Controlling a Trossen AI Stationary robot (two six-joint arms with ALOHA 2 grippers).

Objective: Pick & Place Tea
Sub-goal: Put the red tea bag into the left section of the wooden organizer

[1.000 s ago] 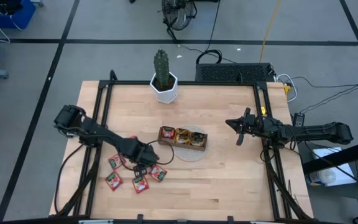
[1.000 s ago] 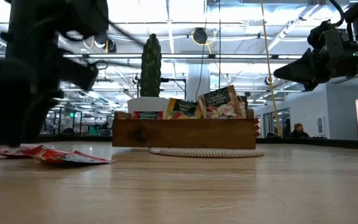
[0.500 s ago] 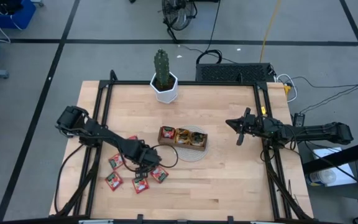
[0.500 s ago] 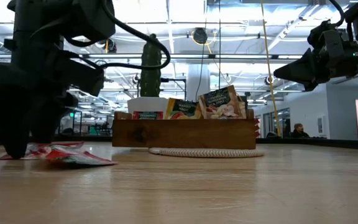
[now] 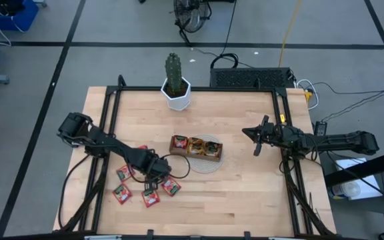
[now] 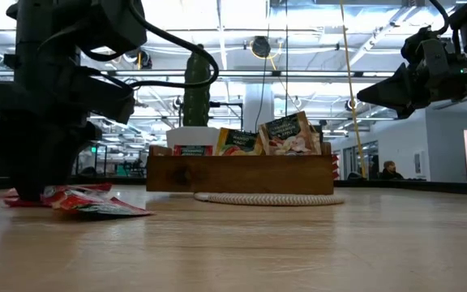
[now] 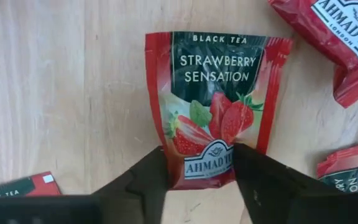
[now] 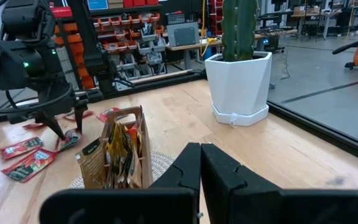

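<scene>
Several red tea sachets (image 5: 121, 193) lie flat on the wooden table near its front left. My left gripper (image 5: 153, 179) points down among them. In its wrist view one red sachet (image 7: 213, 93), printed with strawberries, lies flat between its fingers (image 7: 201, 171). The brown wooden tray (image 5: 196, 147) stands on a round woven mat at the table's middle, with upright sachets (image 6: 286, 134) in it. My right gripper (image 5: 256, 139) hangs shut and level over the table's right side, holding nothing. My left gripper comes from above, pointing down, with one finger (image 7: 148, 177) on each side of the sachet's near end (image 7: 204, 174). The fingers meet its two side edges and cover its lower corners. The sachet lies flat on the table, not crumpled.
A cactus in a white pot (image 5: 176, 83) stands at the table's far edge. Other red sachets (image 7: 328, 25) lie close around the held one. A black frame (image 5: 109, 113) runs along the table's sides. Bare wood (image 5: 245, 193) lies to the front right.
My left gripper has sunk among the red sachets until its fingertips reach the table, and it has rolled a little about its own axis. A red sachet by it has shifted a little, and my right arm has kept still.
</scene>
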